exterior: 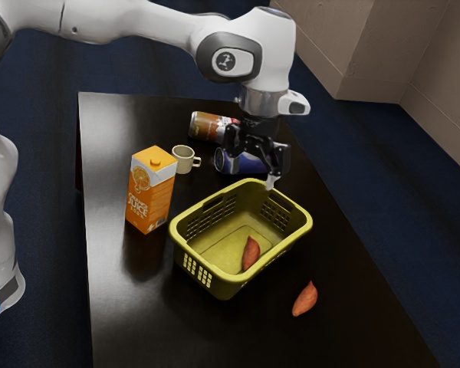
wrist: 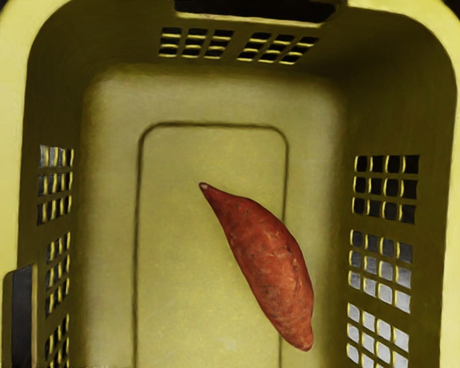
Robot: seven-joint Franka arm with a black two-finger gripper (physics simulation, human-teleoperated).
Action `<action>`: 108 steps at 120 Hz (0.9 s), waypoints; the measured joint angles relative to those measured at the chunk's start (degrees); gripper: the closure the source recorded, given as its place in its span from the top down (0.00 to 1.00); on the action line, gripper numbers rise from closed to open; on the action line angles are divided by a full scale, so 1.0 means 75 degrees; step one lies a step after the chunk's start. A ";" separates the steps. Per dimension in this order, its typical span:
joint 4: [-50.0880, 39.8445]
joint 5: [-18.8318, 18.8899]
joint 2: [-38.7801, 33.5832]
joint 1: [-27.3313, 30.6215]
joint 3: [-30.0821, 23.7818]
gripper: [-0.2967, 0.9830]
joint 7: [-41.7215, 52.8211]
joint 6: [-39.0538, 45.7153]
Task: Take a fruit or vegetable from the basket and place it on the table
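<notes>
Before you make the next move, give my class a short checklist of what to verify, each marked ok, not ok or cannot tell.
1. End effector open and empty: ok.
2. Vegetable inside the basket: ok, one sweet potato lies on its floor.
3. Vegetable on the table: ok, another sweet potato lies outside the basket.
4. End effector down at the basket's sweet potato: not ok, it is higher up.
5. Juice carton upright: ok.
6. Table's sweet potato came from the basket: cannot tell.

Before you a smooth plastic basket (exterior: 230,287) with a soft sheen, your glossy dark tabletop (exterior: 138,307), a smooth paper-like juice carton (exterior: 149,192), a shiny metal-looking blue can (exterior: 247,163), slightly rough, mostly matt skin on your sweet potato (wrist: 268,264)
</notes>
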 joint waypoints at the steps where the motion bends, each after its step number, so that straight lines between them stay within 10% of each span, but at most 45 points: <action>1: -0.0004 -0.0009 -0.0004 -0.0001 -0.0001 0.77 -0.0060 0.0020; 108: -0.0974 -0.0198 0.0215 -0.0237 -0.0040 0.77 -0.3390 0.0558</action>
